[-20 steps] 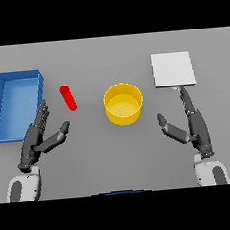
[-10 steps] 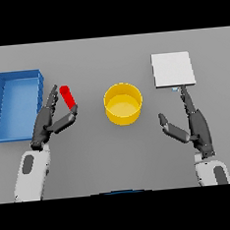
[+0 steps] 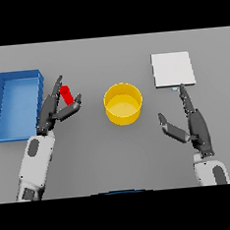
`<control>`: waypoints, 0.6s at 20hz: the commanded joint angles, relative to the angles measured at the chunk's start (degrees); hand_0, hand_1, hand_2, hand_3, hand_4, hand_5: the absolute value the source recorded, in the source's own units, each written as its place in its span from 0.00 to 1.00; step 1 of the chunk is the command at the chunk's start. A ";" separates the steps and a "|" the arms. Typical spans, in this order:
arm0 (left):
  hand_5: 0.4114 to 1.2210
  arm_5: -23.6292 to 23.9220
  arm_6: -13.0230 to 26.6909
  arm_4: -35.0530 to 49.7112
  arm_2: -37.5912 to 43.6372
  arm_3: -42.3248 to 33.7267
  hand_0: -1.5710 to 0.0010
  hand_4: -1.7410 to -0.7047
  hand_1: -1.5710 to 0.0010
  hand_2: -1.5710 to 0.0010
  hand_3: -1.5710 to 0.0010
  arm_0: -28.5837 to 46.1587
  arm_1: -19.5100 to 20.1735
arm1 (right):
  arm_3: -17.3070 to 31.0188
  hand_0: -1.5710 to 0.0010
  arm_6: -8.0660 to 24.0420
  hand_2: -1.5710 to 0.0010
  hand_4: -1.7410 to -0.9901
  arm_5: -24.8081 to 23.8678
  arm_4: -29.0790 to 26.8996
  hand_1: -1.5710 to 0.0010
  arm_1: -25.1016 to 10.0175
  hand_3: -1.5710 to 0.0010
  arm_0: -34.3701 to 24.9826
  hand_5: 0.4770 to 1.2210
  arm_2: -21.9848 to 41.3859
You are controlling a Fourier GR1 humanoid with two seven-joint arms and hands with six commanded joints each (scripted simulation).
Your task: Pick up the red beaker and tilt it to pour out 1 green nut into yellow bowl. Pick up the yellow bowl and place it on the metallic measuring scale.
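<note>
Hands of a humanoid robot work over a grey table (image 3: pixel 115 156), seen from the head view, with the yellow bowl (image 3: pixel 123 103) standing upright at the middle of the scene as the landmark for everything else.

Left of the yellow bowl and well apart from it, the red beaker (image 3: pixel 66 95) stands upright on the table. The left hand (image 3: pixel 56 108) reaches up from the lower left and sits right at the beaker: its long fingers run up along the beaker's left side while the thumb angles in below its lower end. The fingers look spread and fairly straight, not yet wrapped around the beaker, though whether they touch it cannot be told.

Farther left of the yellow bowl, beyond the left hand, is a blue tray (image 3: pixel 2 104) with raised walls; the hand's wrist lies just beside its right wall.

Right of the yellow bowl and a little farther back rests the metallic measuring scale (image 3: pixel 172 69), a flat pale square. A tiny bluish mark sits at its near edge, too small to read. No writing or brand can be made out anywhere.

The right hand (image 3: pixel 196 128) rises from the lower right, below the scale, fingers straight and apart, holding nothing, one fingertip pointing at the scale's near edge.

No green nut can be made out.
</note>
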 commanded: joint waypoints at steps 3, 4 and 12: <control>0.34 0.13 -0.67 0.10 0.34 2.06 1.00 0.44 1.00 1.00 1.00 -2.18 -0.45 | 0.05 1.00 1.30 1.00 0.63 0.08 -0.78 1.00 -0.18 1.00 0.12 0.22 -0.71; 0.34 -0.15 -0.95 0.26 0.68 3.04 1.00 0.44 1.00 1.00 1.00 -2.74 -0.15 | -0.05 1.00 1.07 1.00 0.63 0.11 -0.58 1.00 -0.02 1.00 0.47 0.22 -0.40; 0.42 0.81 -4.99 2.90 4.08 9.80 0.92 0.32 0.91 0.88 0.92 -7.29 -1.95 | 0.13 1.00 1.60 1.00 0.64 -0.06 -0.70 1.00 -0.50 1.00 -0.29 0.22 -1.01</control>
